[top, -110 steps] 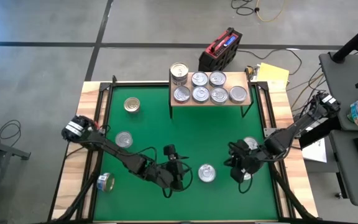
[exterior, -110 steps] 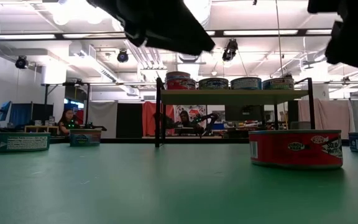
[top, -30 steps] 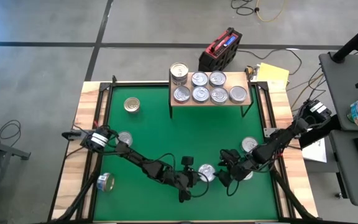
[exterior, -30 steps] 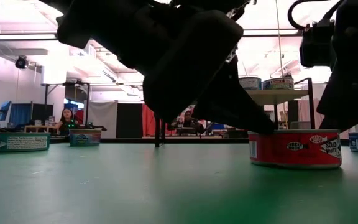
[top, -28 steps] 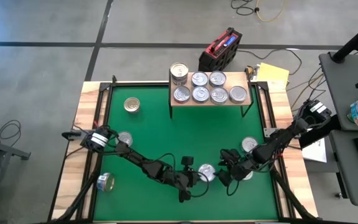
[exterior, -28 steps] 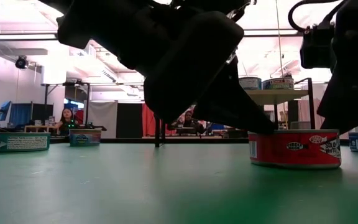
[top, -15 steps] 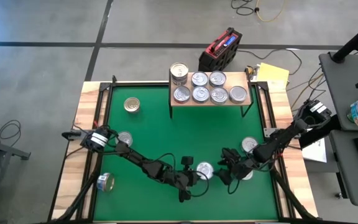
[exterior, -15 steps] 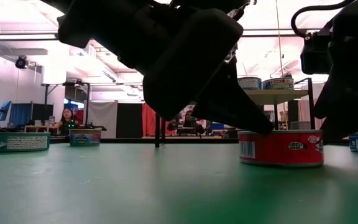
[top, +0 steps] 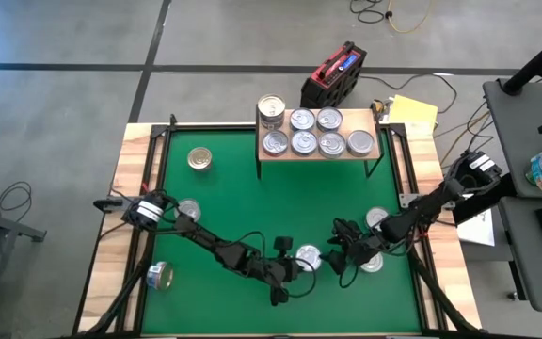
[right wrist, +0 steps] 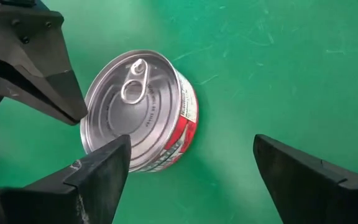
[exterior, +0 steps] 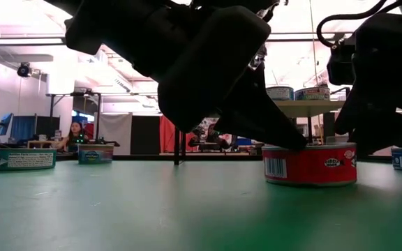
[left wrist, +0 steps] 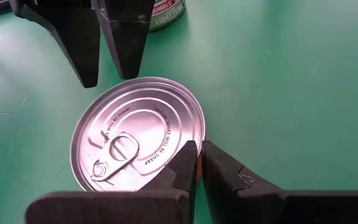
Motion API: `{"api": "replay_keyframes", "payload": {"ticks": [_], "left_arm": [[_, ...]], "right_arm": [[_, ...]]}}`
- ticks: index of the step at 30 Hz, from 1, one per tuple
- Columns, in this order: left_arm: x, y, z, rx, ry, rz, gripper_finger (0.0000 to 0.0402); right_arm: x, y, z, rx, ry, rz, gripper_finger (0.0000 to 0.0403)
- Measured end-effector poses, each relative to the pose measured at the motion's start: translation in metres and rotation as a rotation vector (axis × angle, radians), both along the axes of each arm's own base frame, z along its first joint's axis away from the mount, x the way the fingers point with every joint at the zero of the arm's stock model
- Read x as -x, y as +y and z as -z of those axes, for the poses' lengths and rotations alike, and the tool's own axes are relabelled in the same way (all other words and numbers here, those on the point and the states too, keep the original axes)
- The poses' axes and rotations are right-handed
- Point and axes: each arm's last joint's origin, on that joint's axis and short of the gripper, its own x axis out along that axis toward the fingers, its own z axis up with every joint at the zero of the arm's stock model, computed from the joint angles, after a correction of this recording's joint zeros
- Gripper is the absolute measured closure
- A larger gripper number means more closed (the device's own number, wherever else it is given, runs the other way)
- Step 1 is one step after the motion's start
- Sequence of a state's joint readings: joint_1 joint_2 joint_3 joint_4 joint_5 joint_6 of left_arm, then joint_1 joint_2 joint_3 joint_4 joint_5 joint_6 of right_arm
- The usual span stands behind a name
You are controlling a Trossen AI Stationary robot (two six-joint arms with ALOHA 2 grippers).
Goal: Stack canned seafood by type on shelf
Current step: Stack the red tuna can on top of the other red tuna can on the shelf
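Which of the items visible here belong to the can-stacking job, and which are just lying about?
Job:
- red-labelled silver-topped tin between the shut left gripper and open right gripper
- small light-wood shelf carrying several tins
- loose tins on the green mat, including a gold-topped tin

Lying about:
- red-and-black case
- yellow paper

In the low view the dark arms are blocking most of the shelf [exterior: 306, 106], leaving only two tins [exterior: 295, 93] showing. The red can [exterior: 309, 164] is hiding its far side. Labels on the distant blue cans [exterior: 24, 159] are staying unreadable.
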State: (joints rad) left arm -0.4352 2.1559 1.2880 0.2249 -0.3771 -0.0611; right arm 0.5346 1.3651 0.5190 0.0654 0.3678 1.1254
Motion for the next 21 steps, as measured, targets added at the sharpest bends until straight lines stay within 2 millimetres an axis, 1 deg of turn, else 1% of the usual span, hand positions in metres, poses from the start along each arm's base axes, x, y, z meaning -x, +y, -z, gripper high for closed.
{"api": "replay_keyframes", "payload": {"ticks": [7,12,16,21], "left_arm": [[0.003,-0.0025,0.0029,0.006,0.003,0.008,0.0396],[0.0037,-0.0024,0.005,0.004,0.012,0.011,0.0396],[0.004,-0.0017,0.0068,0.0,0.018,0.009,0.0396],[0.004,-0.0018,0.0068,0.001,0.016,0.009,0.0396]], "right_arm": [[-0.0016,0.0013,-0.0018,-0.002,-0.024,-0.013,0.0061],[-0.0053,0.0035,-0.0059,-0.006,-0.078,-0.04,0.006],[-0.006,0.0039,-0.0068,0.002,-0.09,-0.052,0.006],[-0.0067,0.0043,-0.0077,0.071,-0.103,-0.119,0.006]]}}
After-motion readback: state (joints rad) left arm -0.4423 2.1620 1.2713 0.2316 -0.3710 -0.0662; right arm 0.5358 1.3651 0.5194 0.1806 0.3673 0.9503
